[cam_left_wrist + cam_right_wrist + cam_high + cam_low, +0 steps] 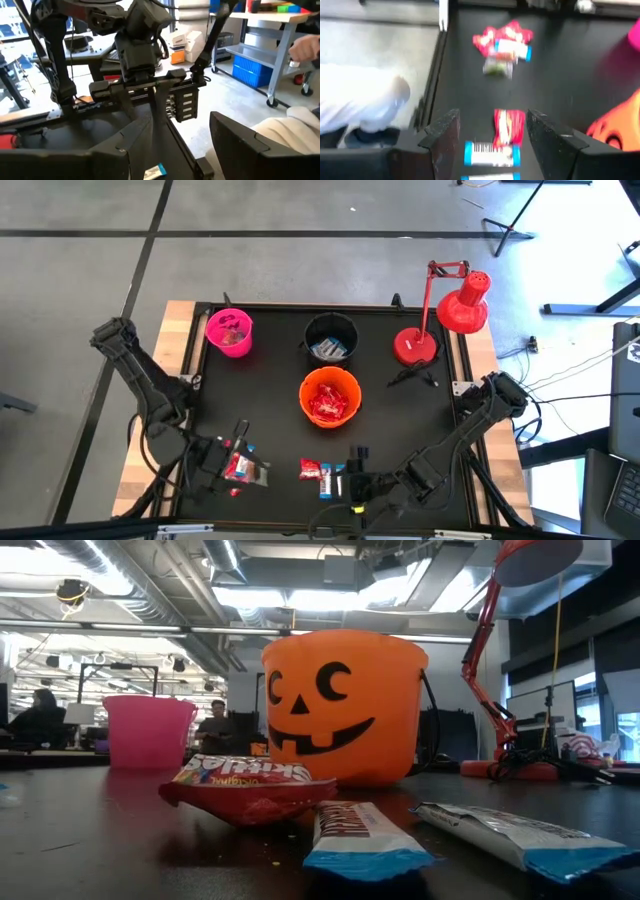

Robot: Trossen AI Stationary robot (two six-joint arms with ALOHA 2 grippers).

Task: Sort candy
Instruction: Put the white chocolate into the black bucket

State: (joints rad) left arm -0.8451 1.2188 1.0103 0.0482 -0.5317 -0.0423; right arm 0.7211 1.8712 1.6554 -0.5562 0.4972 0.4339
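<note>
Candy [365, 835] on black table [270, 395] | both jaws open | lit workshop behind

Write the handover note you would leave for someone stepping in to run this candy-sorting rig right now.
Left claw: open, low at the near left, over a loose pile of candy; nothing held.
Right claw: open, low at the near edge, facing a red packet and a blue-and-white bar; nothing held.
Done: the orange bucket holds red packets, the black bucket holds blue-and-white pieces, the pink bucket holds something dark that I cannot make out.
Left: both loose groups near the front edge of the table remain to be sorted.
The red lamp stands at the far right.
</note>
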